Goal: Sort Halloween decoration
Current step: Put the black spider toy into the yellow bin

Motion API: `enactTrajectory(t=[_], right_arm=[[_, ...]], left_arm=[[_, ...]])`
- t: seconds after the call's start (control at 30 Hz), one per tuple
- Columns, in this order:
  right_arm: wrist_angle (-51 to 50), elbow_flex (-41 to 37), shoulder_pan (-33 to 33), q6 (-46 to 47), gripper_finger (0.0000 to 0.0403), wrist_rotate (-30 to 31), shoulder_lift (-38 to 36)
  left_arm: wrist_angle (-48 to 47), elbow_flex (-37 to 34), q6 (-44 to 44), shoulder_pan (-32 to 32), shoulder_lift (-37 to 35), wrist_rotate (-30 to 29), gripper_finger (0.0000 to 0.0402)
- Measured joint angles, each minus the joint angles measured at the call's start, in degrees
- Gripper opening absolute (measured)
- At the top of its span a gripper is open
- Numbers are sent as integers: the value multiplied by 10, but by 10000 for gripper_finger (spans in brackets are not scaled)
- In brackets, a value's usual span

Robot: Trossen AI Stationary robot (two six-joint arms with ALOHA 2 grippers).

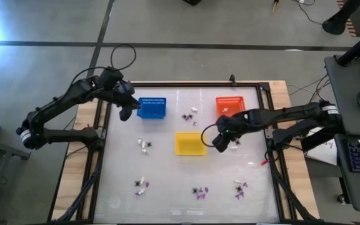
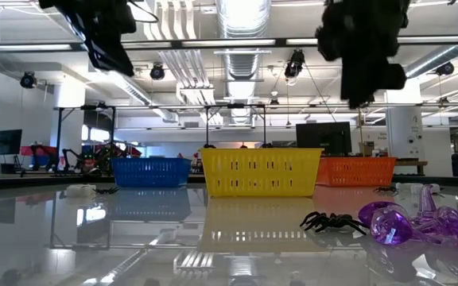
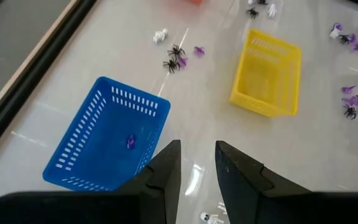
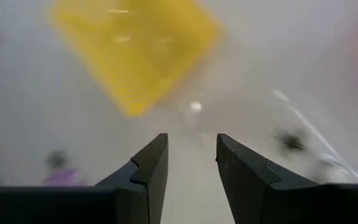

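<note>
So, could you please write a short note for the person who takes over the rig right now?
Left gripper: open, empty, beside the blue basket.
Right gripper: open, empty, between the yellow basket and a small trinket cluster.
Done: one purple trinket lies in the blue basket; something pale shows in the orange basket.
Left: trinkets scattered on the table, a group behind the yellow basket, white ones left of it, and clusters along the front. The yellow basket looks empty.
</note>
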Motion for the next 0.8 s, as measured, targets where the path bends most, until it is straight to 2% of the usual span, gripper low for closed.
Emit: enactTrajectory(t=[0.1,0.3,0.53,0.8], right_arm=[[-44,0,0,9,127,17,26],[-55,-1,1,-92,128,12,80],[-65,-1,1,-158,128,15,138],[-67,-29,-17,-199,128,16,156]], left_arm=[[-1,0,7,0,-3,0,82],[-3,-1,18,0,-6,0,82],[-33,-3,19,0,-6,0,82],[-41,-3,31,0,-6,0,82]])
